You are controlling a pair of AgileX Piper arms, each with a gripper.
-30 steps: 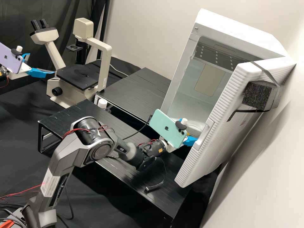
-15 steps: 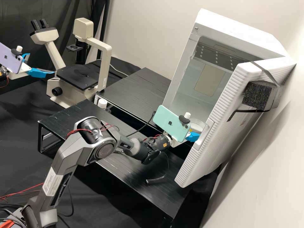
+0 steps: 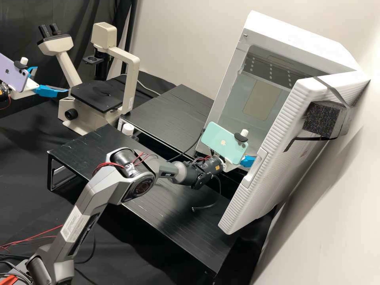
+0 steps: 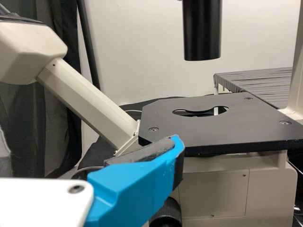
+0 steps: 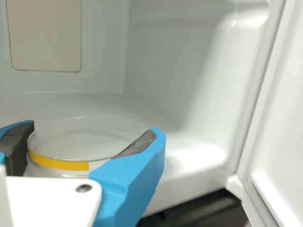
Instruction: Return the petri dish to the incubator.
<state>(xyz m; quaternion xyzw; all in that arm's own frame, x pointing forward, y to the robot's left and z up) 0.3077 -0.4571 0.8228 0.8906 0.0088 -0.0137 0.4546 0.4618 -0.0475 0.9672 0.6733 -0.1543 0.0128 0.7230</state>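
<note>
Closest to us in the high view, the right arm [image 3: 101, 188] leans in over the black-draped worktop [image 3: 130, 253], red wires looping at its elbow, and crosses a long black slatted stand [image 3: 170, 221]. Out at its wrist we have a mint-green phone [image 3: 223, 142], and just past that the right pincer [image 3: 248, 160], at the mouth of the white incubator [image 3: 293, 35], beside the edge of the wide-open door [image 3: 273, 162]. Over to the right wrist view, and there's our petri dish [image 5: 85, 137]! The right pincer has it gripped between its two dark pads, lying roughly level, a yellow band [image 5: 59, 163] on its side, near the chamber's front edge; whether its base touches the chamber floor [image 5: 189, 156], we can't tell. A beige panel [image 5: 45, 35] faces us from the back wall. Across the worktop, the left pincer [image 3: 52, 80] is spread apart, grasping nothing, with a lilac phone [image 3: 14, 73] mounted behind it, right by the cream microscope [image 3: 126, 67] and its flat black stage [image 3: 97, 97]. Behind it all we see a dark curtain [image 3: 79, 23].
</note>
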